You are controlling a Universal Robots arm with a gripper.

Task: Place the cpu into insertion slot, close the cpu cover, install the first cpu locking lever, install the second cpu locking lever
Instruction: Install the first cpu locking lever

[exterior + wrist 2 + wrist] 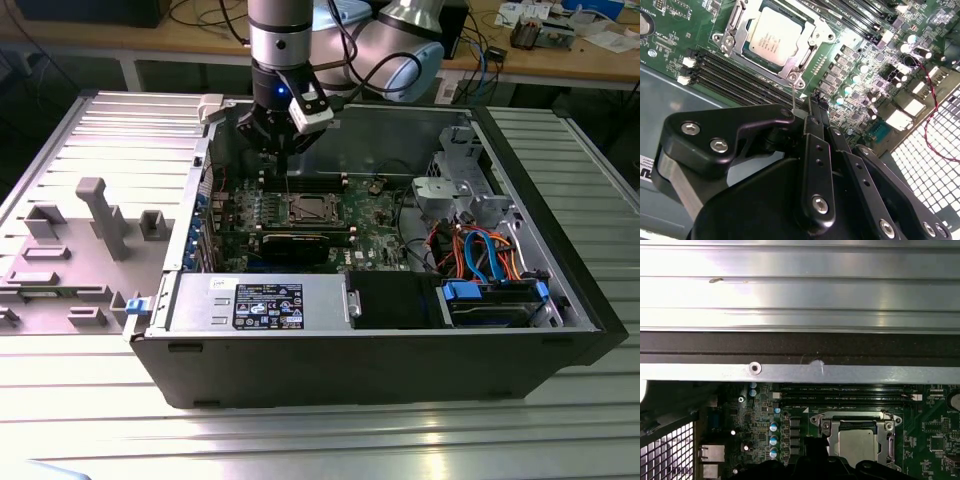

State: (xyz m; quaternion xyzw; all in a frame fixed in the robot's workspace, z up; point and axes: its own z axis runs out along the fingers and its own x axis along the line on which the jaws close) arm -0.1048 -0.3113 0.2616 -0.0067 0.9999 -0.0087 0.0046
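First wrist view: cpu [858, 446] half-hidden

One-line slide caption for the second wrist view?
End effector poised beside the insertion slot, cpu seated under the cpu cover.

My arm [280, 35] is a silver-grey cylinder over a black wrist lit by a small blue light, carrying a white box; my black gripper [812, 112] linkages bear round silver screws.
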